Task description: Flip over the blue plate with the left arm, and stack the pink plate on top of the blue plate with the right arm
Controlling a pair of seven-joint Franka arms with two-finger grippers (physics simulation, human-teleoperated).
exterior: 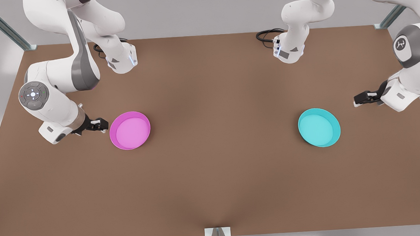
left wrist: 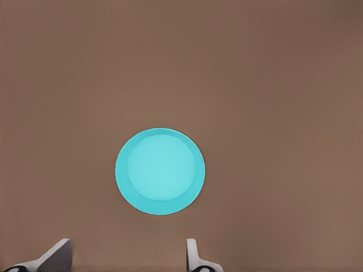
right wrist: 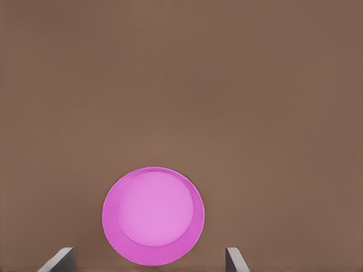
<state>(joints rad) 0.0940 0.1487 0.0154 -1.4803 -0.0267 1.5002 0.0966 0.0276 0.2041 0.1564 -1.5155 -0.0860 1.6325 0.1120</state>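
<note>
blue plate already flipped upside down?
No. In the front view the blue plate sits on the table rim up, its hollow inside showing, clear of the left gripper.

Place: a simulated robot test cell, a bare lab bench and not a home or kitchen.
Surface: one broad brown tabletop (exterior: 213, 176) with a plain matte finish.
Surroundings: pale grey walls (exterior: 203, 9) behind it, with slanted metal frame struts (exterior: 4, 26) at about 10 and 2 o'clock.
Machines: two white Franka arms bolted to the far edge on round bases (exterior: 122, 61), with black cables (exterior: 268, 36) coiled beside them.
Fixture: a small metal camera bracket (exterior: 217, 233) at 6 o'clock on the near edge.
Look: flat, even lighting and smooth textures typical of a render.
</note>
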